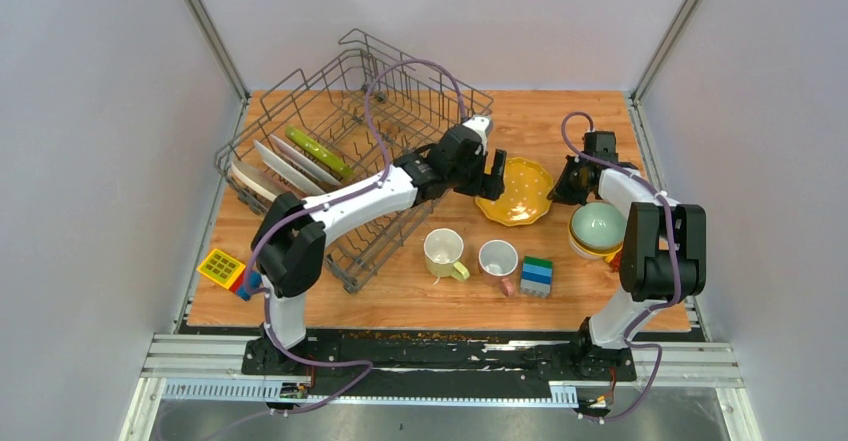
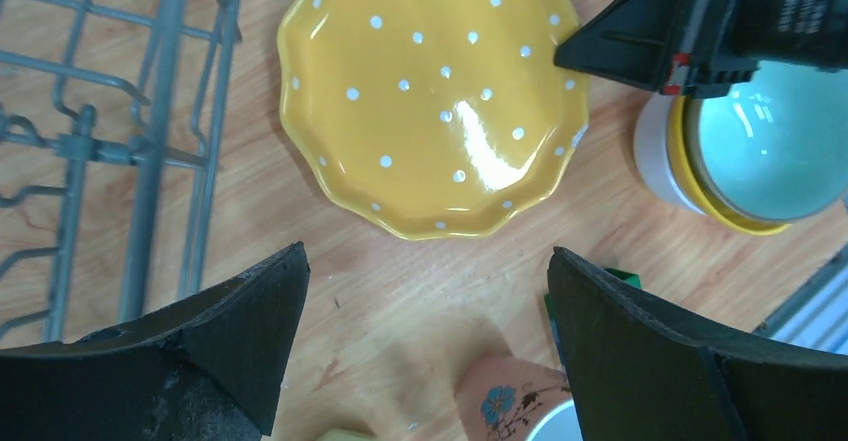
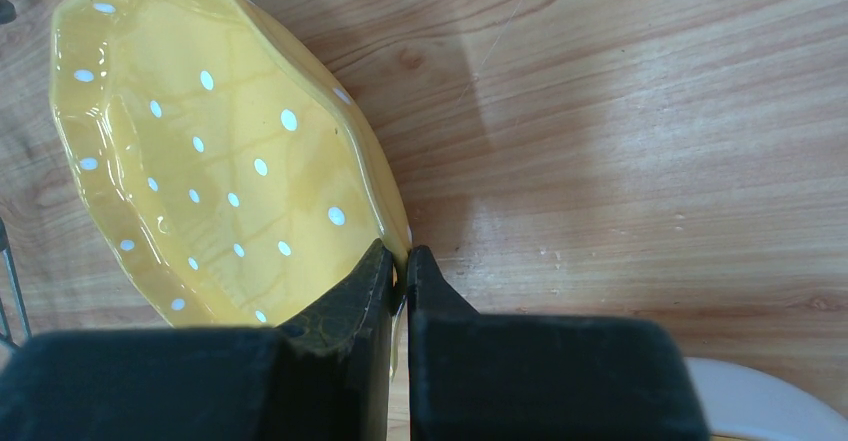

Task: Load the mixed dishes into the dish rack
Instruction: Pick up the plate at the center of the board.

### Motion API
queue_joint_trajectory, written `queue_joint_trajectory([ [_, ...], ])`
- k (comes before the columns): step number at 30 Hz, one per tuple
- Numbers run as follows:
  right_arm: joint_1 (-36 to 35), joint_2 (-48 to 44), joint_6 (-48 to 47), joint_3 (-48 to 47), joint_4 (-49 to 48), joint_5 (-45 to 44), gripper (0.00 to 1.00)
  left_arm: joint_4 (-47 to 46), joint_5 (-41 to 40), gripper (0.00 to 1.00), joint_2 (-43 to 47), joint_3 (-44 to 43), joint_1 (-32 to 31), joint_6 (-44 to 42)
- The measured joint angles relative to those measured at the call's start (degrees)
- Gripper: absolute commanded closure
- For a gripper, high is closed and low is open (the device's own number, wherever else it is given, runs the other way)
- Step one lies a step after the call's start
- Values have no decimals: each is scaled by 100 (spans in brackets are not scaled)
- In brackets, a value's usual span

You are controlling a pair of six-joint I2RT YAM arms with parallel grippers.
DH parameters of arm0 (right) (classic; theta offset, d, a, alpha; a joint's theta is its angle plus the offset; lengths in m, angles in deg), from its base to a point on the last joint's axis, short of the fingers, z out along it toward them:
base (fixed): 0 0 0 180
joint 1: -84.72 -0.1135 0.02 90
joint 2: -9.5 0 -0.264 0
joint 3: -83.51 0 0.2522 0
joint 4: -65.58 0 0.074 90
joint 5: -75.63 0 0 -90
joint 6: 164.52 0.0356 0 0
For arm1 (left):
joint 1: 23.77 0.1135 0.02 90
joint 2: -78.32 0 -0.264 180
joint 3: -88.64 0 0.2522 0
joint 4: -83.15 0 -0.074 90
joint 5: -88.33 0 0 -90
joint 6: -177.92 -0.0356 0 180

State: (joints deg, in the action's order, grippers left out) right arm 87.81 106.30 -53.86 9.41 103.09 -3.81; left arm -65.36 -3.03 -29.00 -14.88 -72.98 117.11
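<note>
The scalloped yellow plate (image 1: 520, 189) with white dots lies on the wood right of the dish rack (image 1: 262, 111), a grey wire basket holding several plates (image 1: 300, 161) on edge. My right gripper (image 3: 400, 261) is shut on the yellow plate's (image 3: 220, 161) right rim, one finger inside and one outside. My left gripper (image 2: 428, 256) hangs open above the plate's left edge, holding nothing. A pale yellow mug (image 1: 443, 251) and a white pink-handled mug (image 1: 498, 259) stand near the front. A pale green bowl (image 1: 598, 227) sits nested in a yellow-orange one at the right.
Stacked green-blue toy blocks (image 1: 537, 275) stand beside the white mug. A yellow toy block (image 1: 222, 267) lies at the front left by the left arm. The rack's wire wall (image 2: 150, 151) is close on the left gripper's left. The bowls (image 2: 770, 141) are right beside the right arm.
</note>
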Motion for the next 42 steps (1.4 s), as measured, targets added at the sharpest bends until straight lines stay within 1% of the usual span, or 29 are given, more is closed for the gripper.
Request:
queue_joint_trajectory([
  [5,0,0,-2,0,2,0,100,-94,-546,5,-393,0,-251,387],
  [13,0,0,0,0,2,4,100,-400,-1375,4,-876,-31,-411,909],
  [18,0,0,0,0,2,7,100,-903,-1779,4,-1019,55,-503,1121],
  [23,0,-2,0,2,2,7,100,-1515,-2190,5,-1099,297,-605,1158],
  [27,0,0,-2,4,2,7,100,-1880,-2365,2,-1266,435,-713,876],
  [34,0,0,-2,7,0,9,100,-2090,-2664,0,-1368,664,-804,-107],
  [39,0,0,-2,7,0,20,100,-2100,-2697,0,-1368,756,-693,-706],
  [42,0,0,-2,7,2,28,100,-2111,-2553,0,-1368,756,-575,-946],
])
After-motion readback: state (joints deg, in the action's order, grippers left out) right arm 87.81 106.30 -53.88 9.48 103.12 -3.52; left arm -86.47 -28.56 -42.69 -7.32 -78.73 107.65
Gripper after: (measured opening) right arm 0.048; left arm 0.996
